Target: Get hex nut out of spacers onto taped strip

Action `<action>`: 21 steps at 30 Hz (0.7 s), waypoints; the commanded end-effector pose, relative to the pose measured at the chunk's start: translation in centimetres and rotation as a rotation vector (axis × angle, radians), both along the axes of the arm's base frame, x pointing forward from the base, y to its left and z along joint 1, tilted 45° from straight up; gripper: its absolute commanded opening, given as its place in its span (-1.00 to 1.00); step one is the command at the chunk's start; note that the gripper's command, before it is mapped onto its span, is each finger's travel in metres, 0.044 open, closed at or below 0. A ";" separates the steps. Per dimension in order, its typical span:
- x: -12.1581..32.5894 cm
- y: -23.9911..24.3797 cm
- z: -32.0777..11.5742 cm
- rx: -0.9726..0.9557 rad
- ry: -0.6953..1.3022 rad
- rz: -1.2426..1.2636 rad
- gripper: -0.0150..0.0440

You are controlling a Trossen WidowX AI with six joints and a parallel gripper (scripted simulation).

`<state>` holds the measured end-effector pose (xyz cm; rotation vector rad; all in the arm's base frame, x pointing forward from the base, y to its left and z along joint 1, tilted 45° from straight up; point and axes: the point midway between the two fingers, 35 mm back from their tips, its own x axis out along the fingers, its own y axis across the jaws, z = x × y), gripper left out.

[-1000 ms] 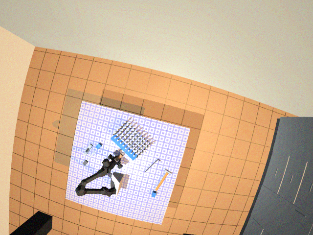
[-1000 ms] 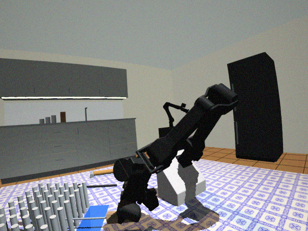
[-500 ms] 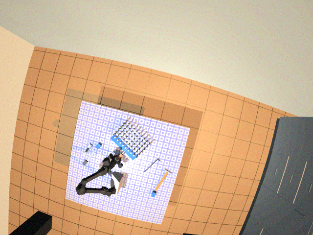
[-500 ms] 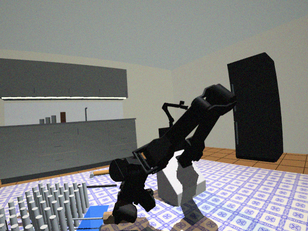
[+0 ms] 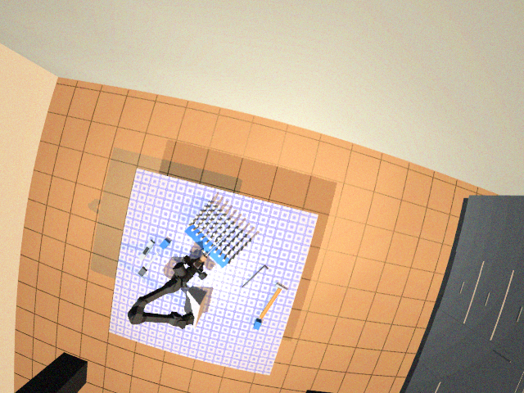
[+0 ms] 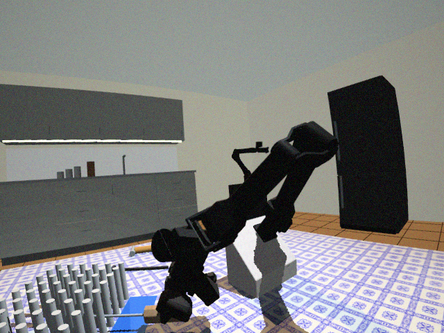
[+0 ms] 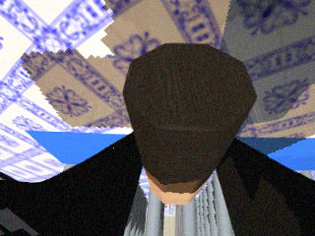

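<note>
Bench [image 5: 237, 338] [image 6: 358, 279]: white, patterned in blue-violet squares with small floral motifs. Taped strip [image 5: 225, 262] [image 6: 138, 304] [image 7: 54, 145]: bright blue. Spacers [image 5: 237, 247] [image 6: 114, 293] [image 7: 156, 216]: plain grey. Arm [image 5: 158, 295] [image 6: 258, 182]: black. Hammer-shaped tool [image 5: 270, 300] [image 6: 142, 248]: orange handle, blue end. Floor [image 5: 372, 262] [image 6: 322, 225]: orange tiles, dark grid lines. Refrigerator [image 6: 369, 161]: black. Cabinets [image 6: 89, 114]: grey.

Near the table's [image 5: 237, 349] [image 6: 358, 279] [image 7: 20, 100] right edge, one orange-handled tool [image 5: 269, 303] [image 6: 142, 248], one dark rod [image 5: 255, 277] [image 6: 146, 268]. Near the left, one blue block [image 5: 165, 243]. Between, one blue strip [image 5: 192, 232] [image 6: 135, 307] [image 7: 59, 145], uncountable spacers [image 5: 237, 237] [image 6: 89, 315] [image 7: 156, 216]
</note>
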<state>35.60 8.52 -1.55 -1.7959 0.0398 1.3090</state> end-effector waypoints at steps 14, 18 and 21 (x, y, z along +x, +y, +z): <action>1.1 -0.4 -0.3 0.001 -0.005 0.002 -0.49; 1.4 -0.5 -0.4 0.001 -0.005 0.002 -0.49; 1.6 -0.6 -0.4 0.001 -0.006 0.002 -0.49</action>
